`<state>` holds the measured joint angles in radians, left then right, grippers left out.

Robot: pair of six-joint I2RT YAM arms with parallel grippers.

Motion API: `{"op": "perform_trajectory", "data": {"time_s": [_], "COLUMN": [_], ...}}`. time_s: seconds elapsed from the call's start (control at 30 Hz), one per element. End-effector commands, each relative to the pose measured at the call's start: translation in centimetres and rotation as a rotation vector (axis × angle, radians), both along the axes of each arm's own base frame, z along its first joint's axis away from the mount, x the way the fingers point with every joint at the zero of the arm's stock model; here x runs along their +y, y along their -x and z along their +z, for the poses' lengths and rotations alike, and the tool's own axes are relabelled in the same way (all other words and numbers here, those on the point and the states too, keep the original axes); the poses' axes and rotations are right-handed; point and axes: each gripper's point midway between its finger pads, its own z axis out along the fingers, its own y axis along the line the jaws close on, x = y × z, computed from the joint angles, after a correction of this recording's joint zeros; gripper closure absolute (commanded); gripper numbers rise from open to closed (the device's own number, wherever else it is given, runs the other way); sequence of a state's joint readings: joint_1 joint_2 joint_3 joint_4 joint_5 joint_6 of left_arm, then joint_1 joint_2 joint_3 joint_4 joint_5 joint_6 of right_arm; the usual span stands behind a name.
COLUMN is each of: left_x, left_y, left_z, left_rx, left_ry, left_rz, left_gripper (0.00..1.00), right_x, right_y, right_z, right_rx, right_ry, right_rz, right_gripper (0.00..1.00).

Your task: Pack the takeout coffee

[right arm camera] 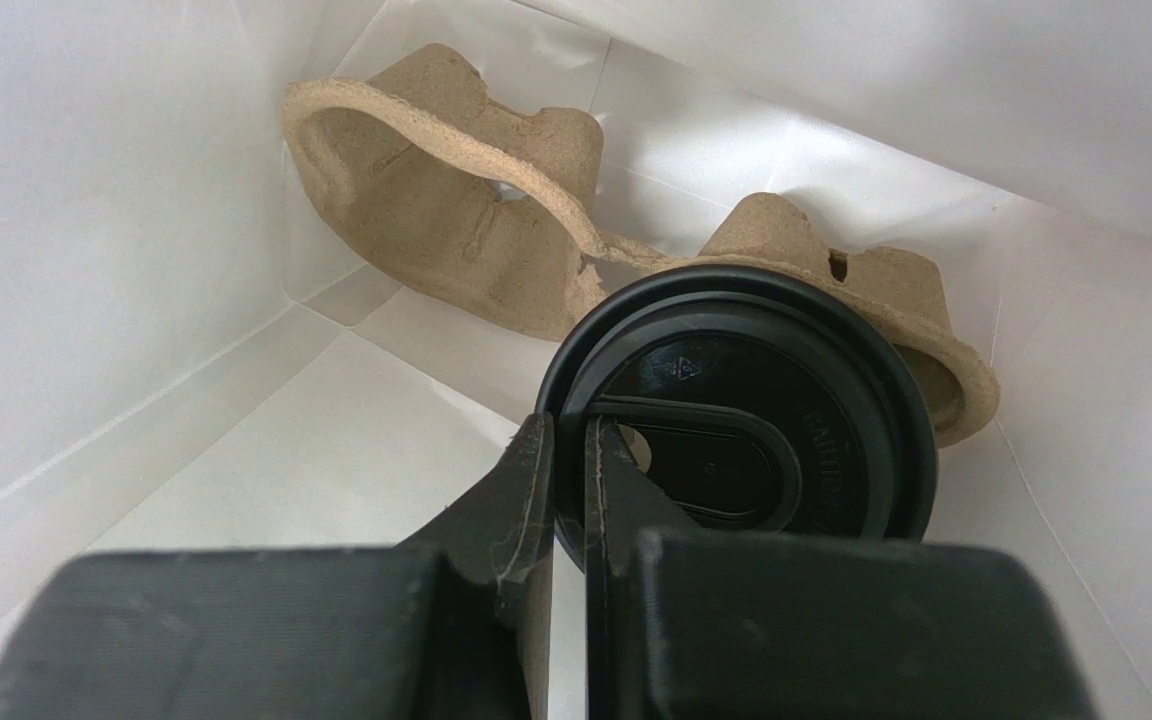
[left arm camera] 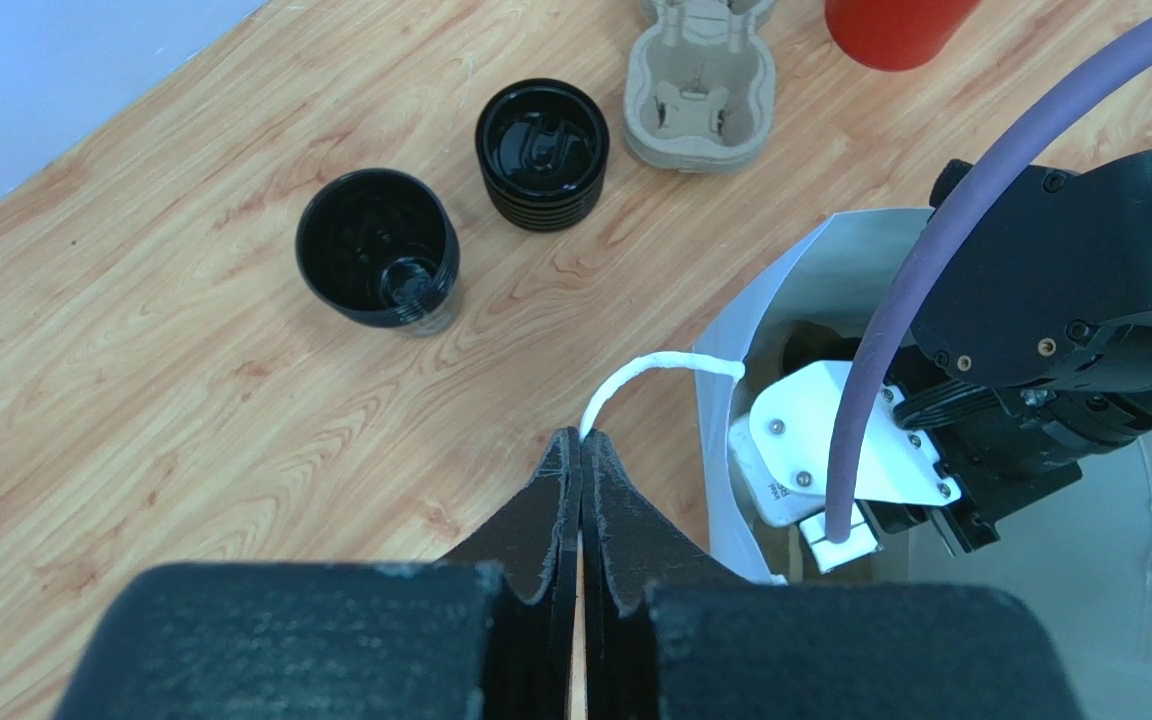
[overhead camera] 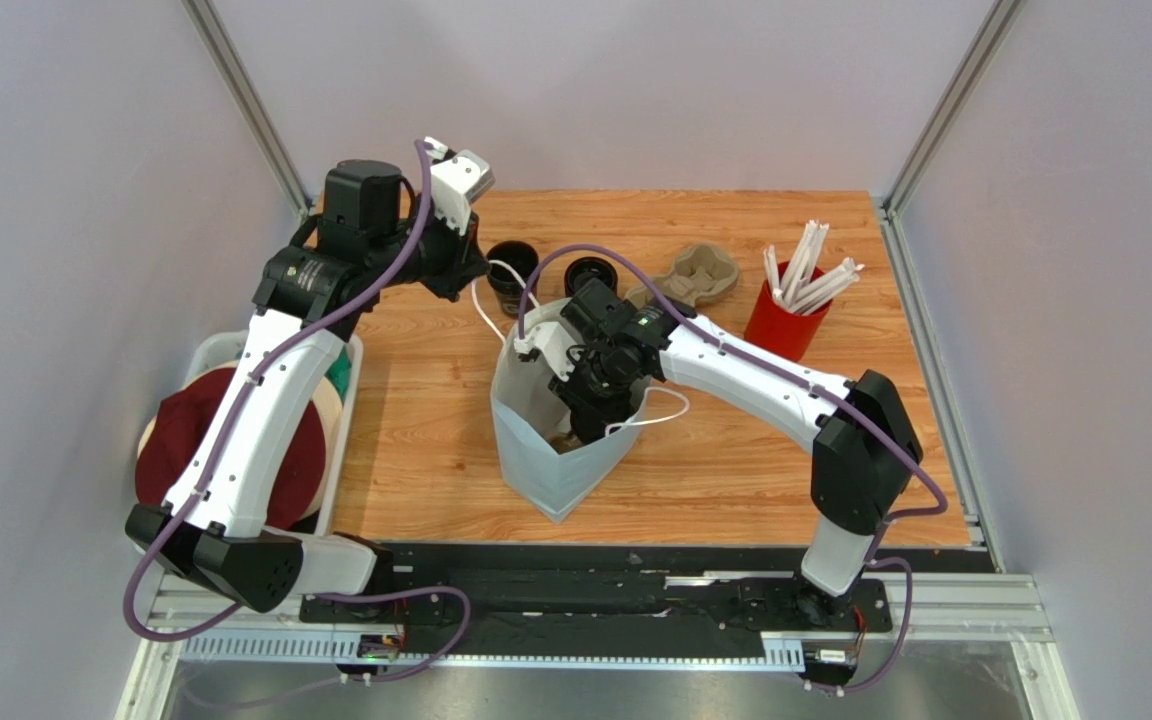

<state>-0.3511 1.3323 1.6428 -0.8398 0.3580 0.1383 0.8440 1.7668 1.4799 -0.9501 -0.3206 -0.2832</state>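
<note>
**Top view.** The white paper bag (overhead camera: pixel 545 450) stood open at the centre of the wooden table (overhead camera: pixel 748 446). The right gripper (overhead camera: pixel 593 402) was down inside the bag mouth, and its fingers could not be made out from here. The left gripper (overhead camera: pixel 465 275) sat at 11 o'clock of the bag, with the bag handle (overhead camera: pixel 489 308) running from it to the rim. An open black cup (overhead camera: pixel 512 263) and a lid stack (overhead camera: pixel 590 275) stood at 12 o'clock of the bag. A spare carrier (overhead camera: pixel 698 275) lay at 1 o'clock, and a red cup (overhead camera: pixel 785 323) of white straws (overhead camera: pixel 808 270) stood at 2 o'clock. The coffee was hidden in this view.

**Left wrist.** The left gripper (left arm camera: pixel 582 443) had its fingers pressed together, pinching the end of the bag handle (left arm camera: pixel 657 368). The cord curved off toward 3 o'clock to the bag (left arm camera: pixel 778 300). The open black cup (left arm camera: pixel 379 248) was at 10 o'clock of the fingertips and the lid stack (left arm camera: pixel 542 150) at 12 o'clock. The spare carrier (left arm camera: pixel 702 75) and red cup (left arm camera: pixel 898 23) were at 1 o'clock. The right arm's wrist filled the bag opening.

**Right wrist.** The view was inside the bag (right arm camera: pixel 117 300). The takeout coffee (right arm camera: pixel 748 405) sat lidded in a cardboard carrier (right arm camera: pixel 447 195) at the bottom of the bag. The right gripper (right arm camera: pixel 567 435) had its fingers almost together, clamped on the lid's rim at the lid's 9 o'clock edge. The carrier's empty pocket lay at 11 o'clock of the cup.
</note>
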Motion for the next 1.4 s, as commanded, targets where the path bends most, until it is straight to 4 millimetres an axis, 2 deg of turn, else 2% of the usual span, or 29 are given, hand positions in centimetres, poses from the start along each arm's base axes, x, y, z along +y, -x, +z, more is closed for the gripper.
{"op": "perform_trajectory", "data": {"time_s": [0.0,0.23,0.4,0.63,0.73,0.77,0.93,1.23,1.37], "left_x": [0.0,-0.1,-0.1,-0.2,-0.3,-0.2,-0.3,-0.7,-0.8], "left_y": [0.1,0.1,0.2,0.2,0.2,0.2,0.2,0.5,0.5], "left_z": [2.5,2.4,2.4,2.3,2.3,2.3,2.3,2.2,2.1], "left_rx": [-0.07,-0.068,-0.068,-0.066,-0.064,-0.066,-0.065,-0.06,-0.056], "left_ry": [0.037,0.04,0.039,0.041,0.041,0.041,0.043,0.05,0.052], "left_rz": [-0.005,-0.01,-0.012,-0.02,-0.019,-0.02,-0.025,-0.049,-0.054], "left_gripper": [1.0,1.0,1.0,1.0,1.0,1.0,1.0,0.99,0.98], "right_x": [-3.1,-2.6,-2.5,-2.3,-2.1,-2.1,-2.0,-1.1,-0.6], "right_y": [0.2,-0.3,-0.5,-0.7,-0.7,-0.7,-0.9,-1.6,-2.0], "right_z": [-5.5,-2.5,-0.9,1.5,2.8,3.1,4.6,7.5,9.8], "right_rx": [0.03,-0.013,-0.031,-0.056,-0.069,-0.07,-0.094,-0.143,-0.19], "right_ry": [0.198,0.158,0.142,0.115,0.095,0.092,0.07,-0.001,-0.051], "right_rz": [-0.005,0.006,0.007,0.011,0.014,0.013,0.01,0.0,-0.005], "right_gripper": [1.0,1.0,0.87,0.82,0.7,0.64,0.6,0.43,0.37]}}
